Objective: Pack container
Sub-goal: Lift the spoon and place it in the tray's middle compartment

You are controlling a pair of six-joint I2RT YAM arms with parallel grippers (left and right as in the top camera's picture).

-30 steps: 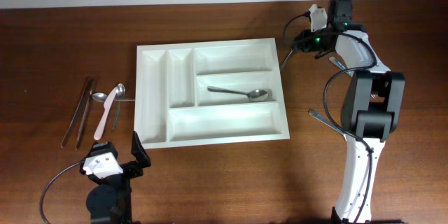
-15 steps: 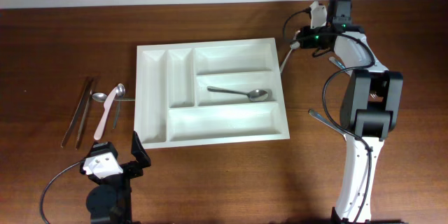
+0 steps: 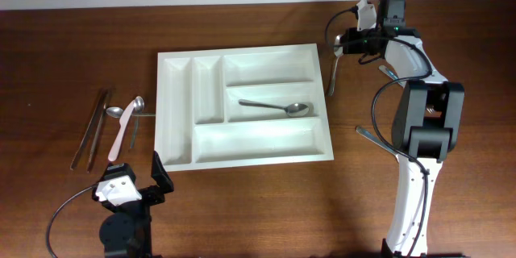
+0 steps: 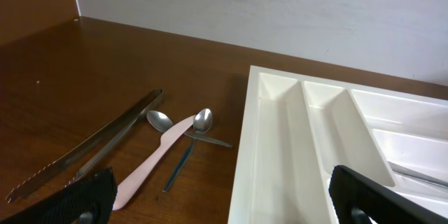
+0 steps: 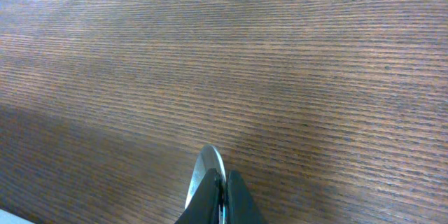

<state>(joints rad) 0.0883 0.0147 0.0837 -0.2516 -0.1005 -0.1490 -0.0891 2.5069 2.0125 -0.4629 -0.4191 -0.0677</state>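
Note:
The white five-compartment container (image 3: 242, 54) lies mid-table, with one metal spoon (image 3: 278, 108) in its middle wide compartment. My right gripper (image 3: 347, 40) is past the container's far right corner, shut on another metal spoon (image 3: 331, 71) whose handle points toward the front. In the right wrist view the closed fingers (image 5: 222, 182) pinch the spoon's bowl (image 5: 208, 162) above bare wood. My left gripper (image 3: 135, 179) is open and empty near the front edge; the left wrist view shows its fingers (image 4: 224, 210) apart before the container's left wall (image 4: 245, 154).
Left of the container lie metal tongs (image 3: 90, 125), a pink plastic knife (image 3: 121, 133) and two small spoons (image 3: 117, 112). Two more metal utensils (image 3: 375, 139) lie on the right, partly hidden under the right arm.
The right gripper has shifted slightly toward the back with the spoon. The spoon's handle has swung from a slant to nearly straight front-to-back. The left arm has not moved.

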